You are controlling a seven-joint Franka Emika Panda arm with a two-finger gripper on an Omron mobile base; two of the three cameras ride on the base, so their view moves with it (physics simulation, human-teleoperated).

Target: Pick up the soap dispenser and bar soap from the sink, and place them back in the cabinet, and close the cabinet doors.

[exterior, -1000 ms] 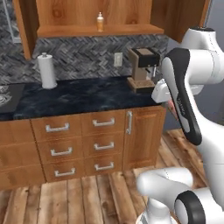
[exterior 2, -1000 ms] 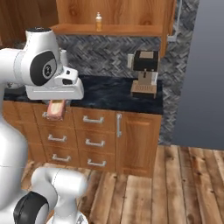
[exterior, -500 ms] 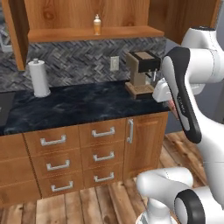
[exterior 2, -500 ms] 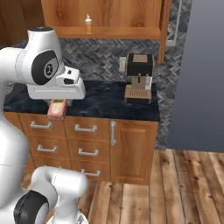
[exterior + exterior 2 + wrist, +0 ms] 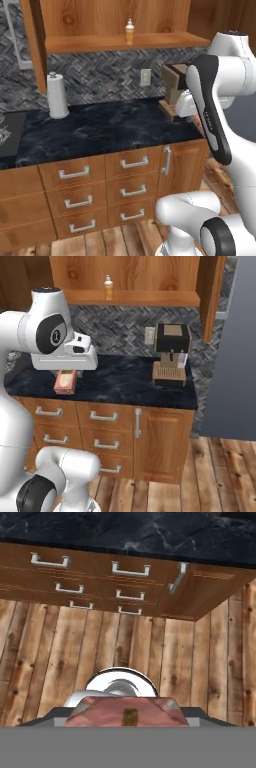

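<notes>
Our base has rolled sideways along the counter, so the open cabinet (image 5: 130,298) now sits more squarely ahead with the soap dispenser (image 5: 108,287) already on its plain wooden shelf, where it stood before. Our gripper (image 5: 66,382) is clenched on the bar soap (image 5: 65,381), a reddish-brown block with a paler face, held low in front of the glossy black marbled counter (image 5: 120,381) and the raised-panel drawers (image 5: 95,187) with silver handles.

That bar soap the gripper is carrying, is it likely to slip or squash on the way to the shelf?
The bar soap looks like a stiff block, so it probably won't squash. Its faces seem smooth, so it may slide if bumped. In the hand view the gripper is closed on its sides, which probably keeps it steady.
</notes>
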